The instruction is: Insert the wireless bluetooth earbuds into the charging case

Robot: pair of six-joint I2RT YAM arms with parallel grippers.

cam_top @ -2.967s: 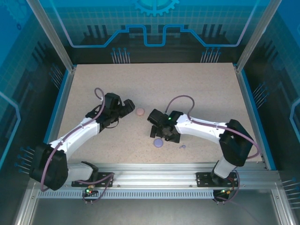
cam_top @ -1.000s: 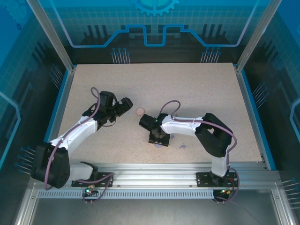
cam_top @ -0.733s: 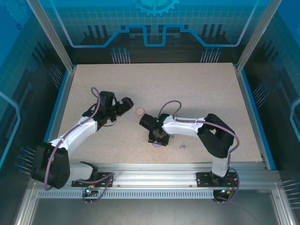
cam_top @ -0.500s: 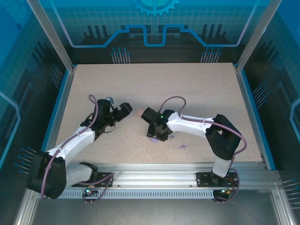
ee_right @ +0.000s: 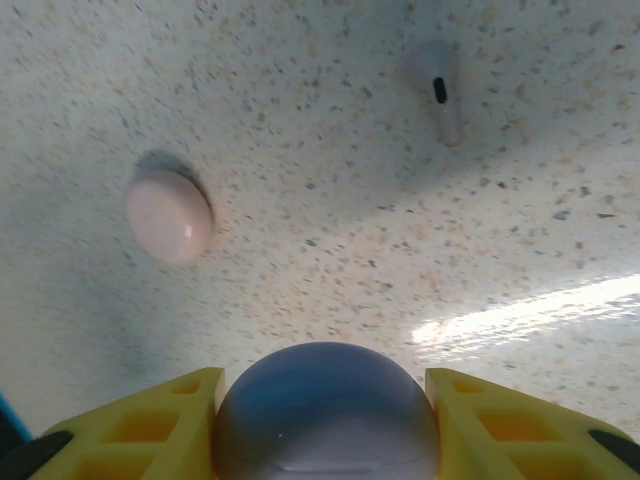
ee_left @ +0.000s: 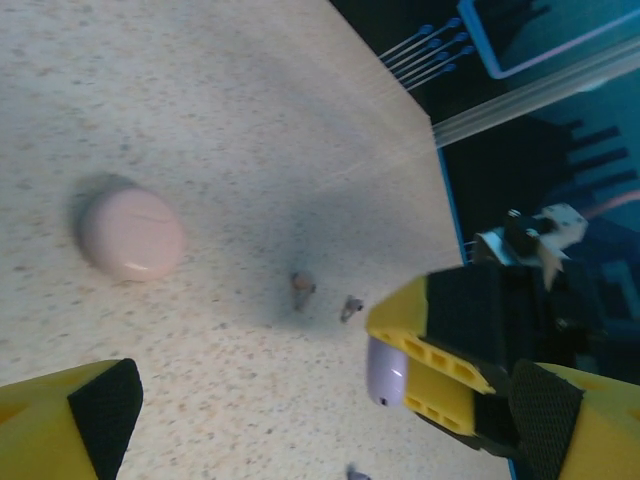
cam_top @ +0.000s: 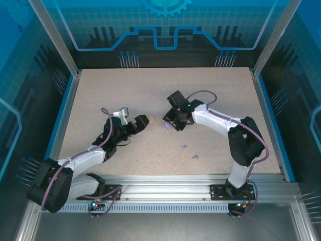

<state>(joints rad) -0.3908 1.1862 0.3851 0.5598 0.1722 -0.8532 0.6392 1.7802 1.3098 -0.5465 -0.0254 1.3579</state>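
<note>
My right gripper (cam_top: 168,122) is shut on the round lilac charging case (ee_right: 325,415), whose lid is closed, and holds it just above the table. The closed pink charging case (cam_top: 149,119) lies on the table a little to its left and shows again as the pink case (ee_right: 170,215). Right beside that pink case (ee_left: 132,235) my left gripper (cam_top: 141,123) stands wide open with nothing in it. Two small earbuds (ee_left: 302,285) (ee_left: 350,306) lie between the cases. One pale earbud (ee_right: 440,85) lies ahead of the held case. Two lilac earbuds (cam_top: 184,147) (cam_top: 195,157) rest nearer the front.
The speckled tabletop (cam_top: 215,95) is bare across its far half. Blue walls and metal posts (cam_top: 55,40) ring the table, and a metal rail (cam_top: 165,188) runs along the near edge.
My right gripper lifted the lilac case from the front middle and carried it back towards the pink case. My left arm reached out a little, its open gripper turning beside the pink case.
</note>
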